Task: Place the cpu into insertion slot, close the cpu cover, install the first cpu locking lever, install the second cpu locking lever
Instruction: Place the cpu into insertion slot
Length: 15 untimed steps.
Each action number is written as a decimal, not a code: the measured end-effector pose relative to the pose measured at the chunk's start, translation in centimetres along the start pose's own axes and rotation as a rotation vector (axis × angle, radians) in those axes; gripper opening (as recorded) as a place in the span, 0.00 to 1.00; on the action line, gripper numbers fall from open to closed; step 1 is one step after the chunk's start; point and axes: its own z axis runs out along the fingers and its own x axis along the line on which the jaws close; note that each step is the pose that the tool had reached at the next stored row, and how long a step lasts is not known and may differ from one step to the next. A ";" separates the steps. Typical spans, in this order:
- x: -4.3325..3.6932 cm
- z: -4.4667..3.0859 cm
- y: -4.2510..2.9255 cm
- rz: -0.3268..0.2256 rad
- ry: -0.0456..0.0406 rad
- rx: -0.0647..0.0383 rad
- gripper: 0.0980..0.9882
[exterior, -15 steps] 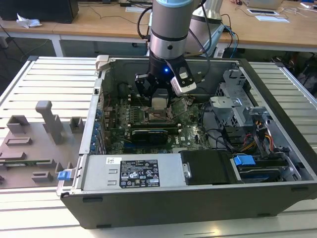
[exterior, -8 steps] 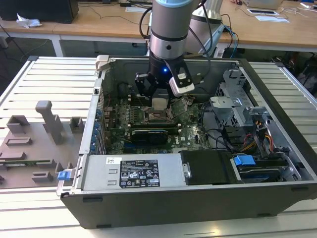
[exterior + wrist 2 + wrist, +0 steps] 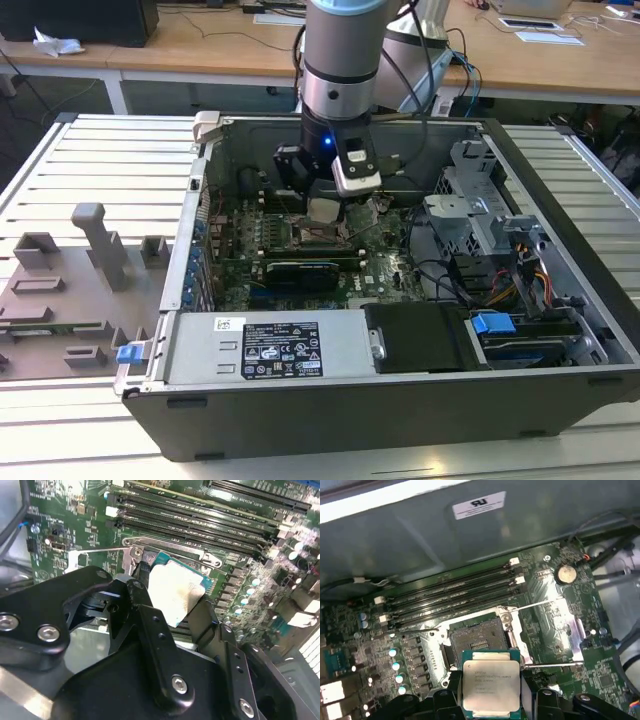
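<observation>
The cpu [image 3: 491, 684], a pale silver square on a green edge, hangs in my gripper [image 3: 491, 702], which is shut on two of its sides. In the second wrist view the black fingers [image 3: 141, 587] clamp the cpu [image 3: 175, 592], which is tilted. The insertion slot [image 3: 478, 641] lies open just beyond the chip, dark in the centre with a silvery rim. The cpu cover [image 3: 565, 627] is swung open beside the slot, with two thin lever rods [image 3: 545, 604] standing free. In the exterior view my gripper [image 3: 325, 212] hovers a little above the insertion slot [image 3: 318, 236] inside the computer case.
Long memory slots [image 3: 450, 592] run beside the socket. A black card with vents [image 3: 300, 272] crosses the board below it. The power supply [image 3: 265, 348], a drive cage [image 3: 470, 215] and cables [image 3: 440, 275] crowd the case. Grey fixtures [image 3: 95, 245] stand at the exterior view's left.
</observation>
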 end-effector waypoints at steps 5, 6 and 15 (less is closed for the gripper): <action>0.00 0.02 0.00 0.088 -0.0071 0.000 0.50; 0.00 0.02 0.00 0.106 -0.0084 0.000 0.50; 0.00 0.07 -0.01 0.277 -0.0220 0.000 0.50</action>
